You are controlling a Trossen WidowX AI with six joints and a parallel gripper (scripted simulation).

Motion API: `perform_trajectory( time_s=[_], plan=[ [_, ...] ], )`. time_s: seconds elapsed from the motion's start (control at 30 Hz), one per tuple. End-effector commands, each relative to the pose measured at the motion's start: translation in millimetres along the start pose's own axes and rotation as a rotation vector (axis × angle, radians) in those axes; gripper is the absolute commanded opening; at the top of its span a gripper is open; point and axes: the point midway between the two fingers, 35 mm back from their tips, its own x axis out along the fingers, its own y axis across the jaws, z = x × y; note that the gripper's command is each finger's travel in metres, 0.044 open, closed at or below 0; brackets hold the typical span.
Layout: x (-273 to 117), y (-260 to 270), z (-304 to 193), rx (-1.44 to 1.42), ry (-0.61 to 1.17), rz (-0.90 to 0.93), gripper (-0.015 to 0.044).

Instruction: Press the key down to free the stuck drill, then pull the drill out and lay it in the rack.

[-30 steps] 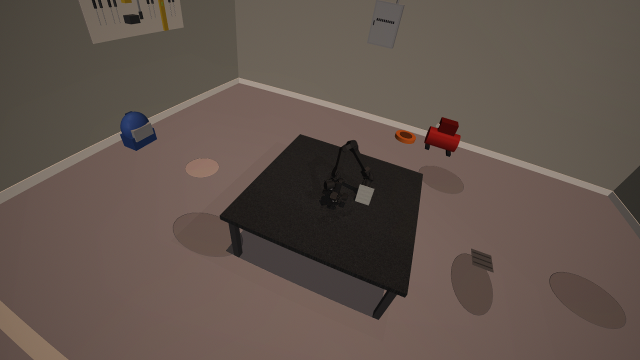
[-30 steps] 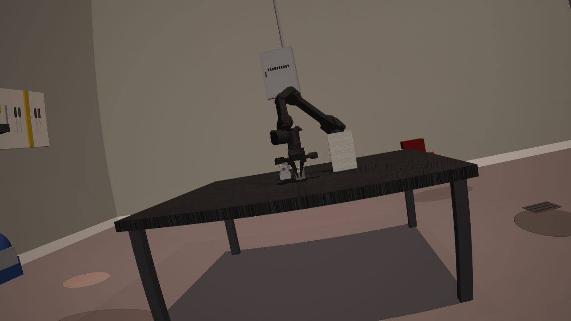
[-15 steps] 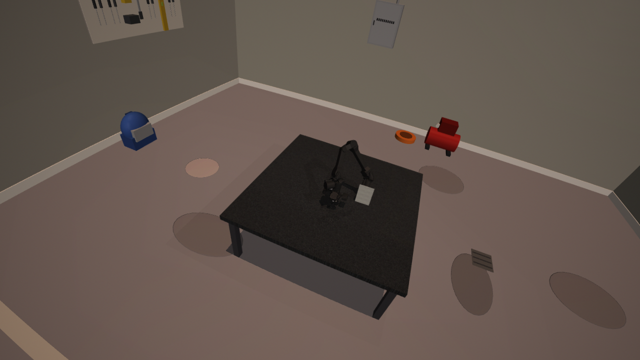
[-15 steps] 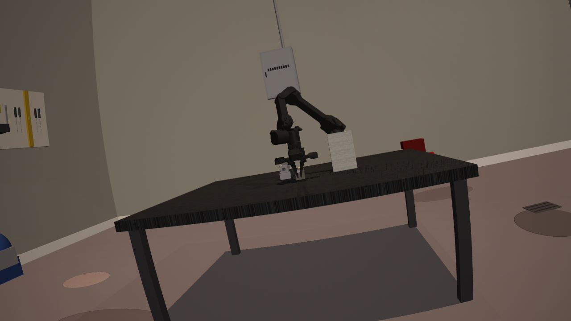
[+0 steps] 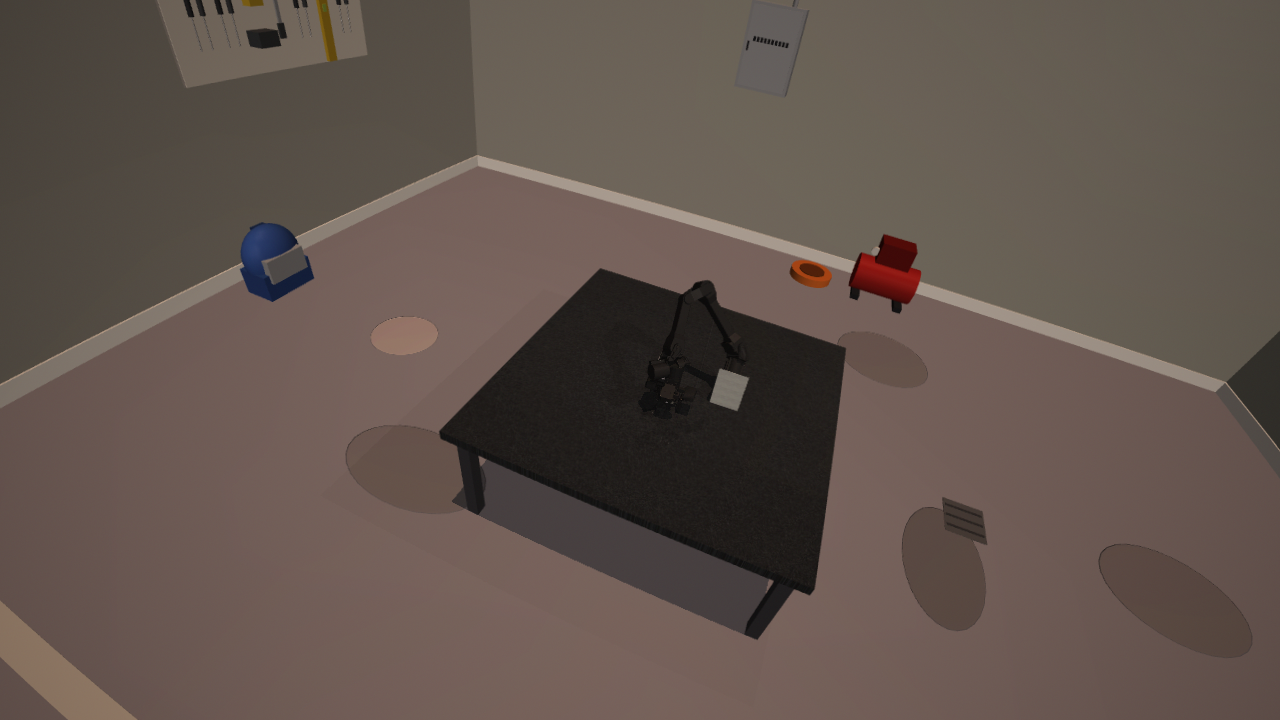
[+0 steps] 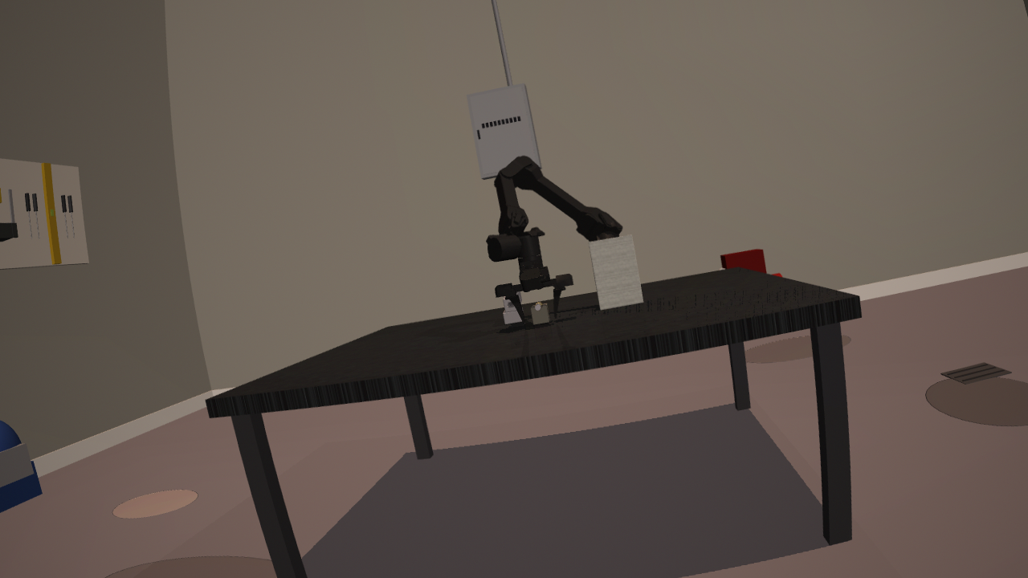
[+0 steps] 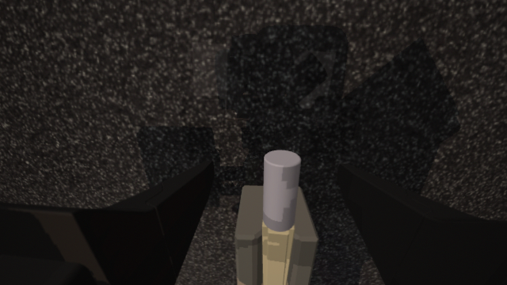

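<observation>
Lilac-grey drill, speckled black table

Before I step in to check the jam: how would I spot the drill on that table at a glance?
Go to the black table and find the arm's open gripper near its middle, left of the pale upright block. Between the jaws, untouched, stands the drill: a grey cylinder above a tan stem in a squat grey-brown block. The small grey piece beside it is paler, with no cylinder visible.

This is a workshop or garage. A dark work table stands mid-floor as the landmark. On the wall beyond its far left corner hangs a pegboard of tools; behind it a grey electrical panel. Near the far wall sit a red air compressor, an orange ring and, left, a blue welding helmet.
</observation>
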Motion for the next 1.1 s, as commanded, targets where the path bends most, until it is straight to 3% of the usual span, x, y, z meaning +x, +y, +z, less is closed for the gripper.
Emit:
perform_trajectory(
  time_s=[0.0, 0.57, 0.7, 1.07],
  plan=[
    [-2.5, 0.4, 0.0, -0.001, 0.002, 0.004, 0.044],
    [-78.3, -1.1, 2.1, 0.003, 0.011, 0.012, 0.044],
    [-72.4, -3.6, 0.7, 0.009, -0.002, 0.022, 0.044],
    [-75.6, -59.8, -56.8, 0.357, -0.417, 0.334, 0.044]
  ],
)
